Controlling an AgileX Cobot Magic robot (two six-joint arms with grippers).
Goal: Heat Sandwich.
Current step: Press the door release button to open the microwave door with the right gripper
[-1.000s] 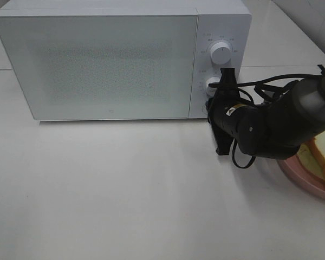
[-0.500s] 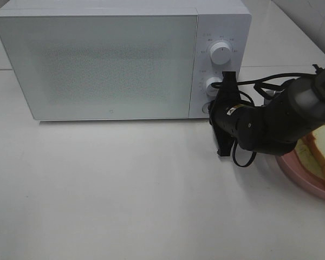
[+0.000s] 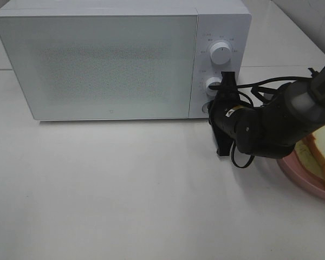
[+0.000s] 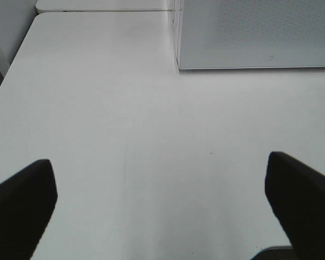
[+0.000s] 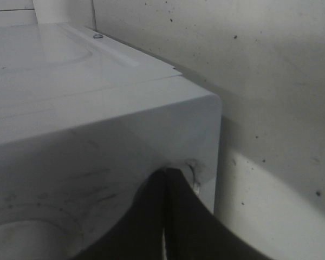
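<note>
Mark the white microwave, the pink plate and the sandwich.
White box-shaped microwave (image 3: 108, 65): exterior high view, door centre.
Round pink plate (image 3: 300, 179): exterior high view, bare rim.
White-bread sandwich (image 3: 317, 156): exterior high view, top slice.

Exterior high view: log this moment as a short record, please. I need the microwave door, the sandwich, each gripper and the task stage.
microwave door: closed
sandwich: on the pink plate, right of the microwave, partly hidden by the right arm
right gripper: shut, holding nothing, tips at the lower corner of the control panel, below the two dials
left gripper: open, holding nothing, above bare table
stage: sandwich not yet in the microwave
</note>
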